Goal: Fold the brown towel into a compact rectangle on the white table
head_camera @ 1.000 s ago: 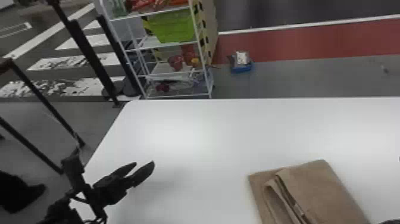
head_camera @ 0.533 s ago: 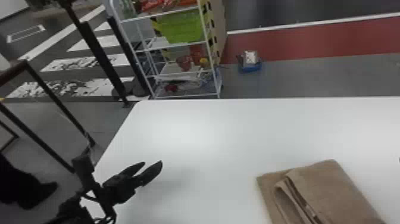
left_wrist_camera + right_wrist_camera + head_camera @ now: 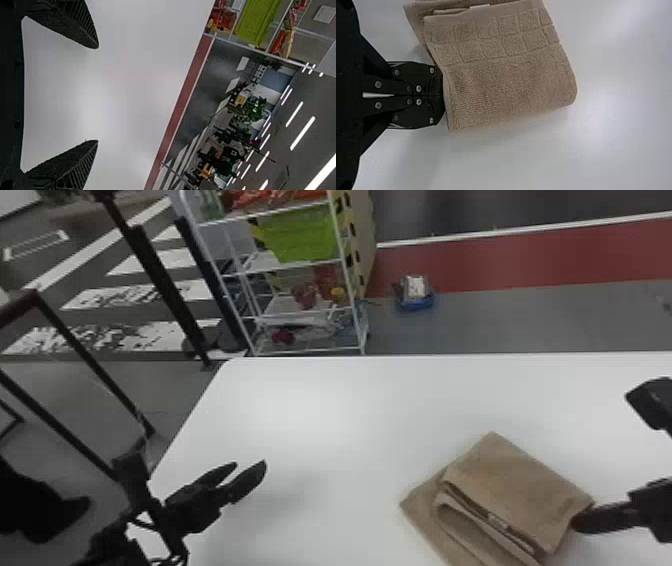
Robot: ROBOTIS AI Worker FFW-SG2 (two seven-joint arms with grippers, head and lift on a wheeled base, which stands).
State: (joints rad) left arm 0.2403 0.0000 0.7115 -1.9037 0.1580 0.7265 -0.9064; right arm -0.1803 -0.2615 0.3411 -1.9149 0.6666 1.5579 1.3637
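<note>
The robot's left claw [image 3: 250, 465] hovers above the white surface [image 3: 310, 410], its two black fingers spread wide and empty. Across from it, the right claw [image 3: 575, 521] meets the brown towel [image 3: 515, 480] at its edge, fingers pressed together and tips against the cloth; whether any fabric is caught between them, one cannot tell. The towel lies flat on the right-hand part of the surface, folded in layers that sit slightly askew, with a small pale tag [image 3: 497, 520] showing along the open folds. A grid pattern is woven near one edge.

Beyond the surface's far edge stands a white wire rack [image 3: 345, 265], a bright green basket [image 3: 300, 237] on one shelf and red items on others. To its right, a blue container [image 3: 417, 302] with something white on top rests on the gray floor [image 3: 525, 315]. Farther back, a red band [image 3: 525, 257] crosses the floor, bordered by a white line.
</note>
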